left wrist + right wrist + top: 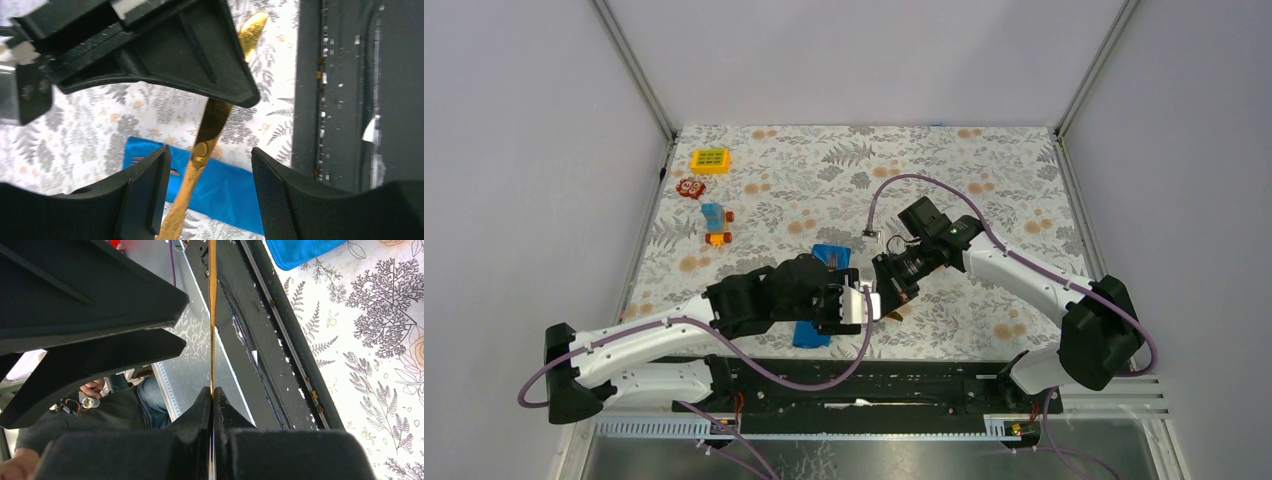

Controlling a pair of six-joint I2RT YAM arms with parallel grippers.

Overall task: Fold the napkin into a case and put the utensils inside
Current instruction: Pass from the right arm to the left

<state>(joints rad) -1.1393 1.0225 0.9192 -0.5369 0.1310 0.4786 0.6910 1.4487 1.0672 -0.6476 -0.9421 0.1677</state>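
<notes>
Robotics lab cell, table (984, 170) walled by plain white panels (864, 60) on metal posts (636, 68), left arm (634, 345) and right arm (1024, 278) bolted to a rail (924, 385), cables (894, 182) exposed

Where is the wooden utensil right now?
In the left wrist view the wooden utensil hangs centre, pinched by the right gripper, inside the open left gripper, above the napkin.

Count on my screens: two arms, one left arm (654, 335) and one right arm (1024, 275). One blue napkin (230, 192). One wooden utensil (212, 122) in plain sight; a second I cannot confirm. Three small toys: one yellow toy (711, 160), one red toy (690, 187), one blue-orange toy (715, 224).
</notes>
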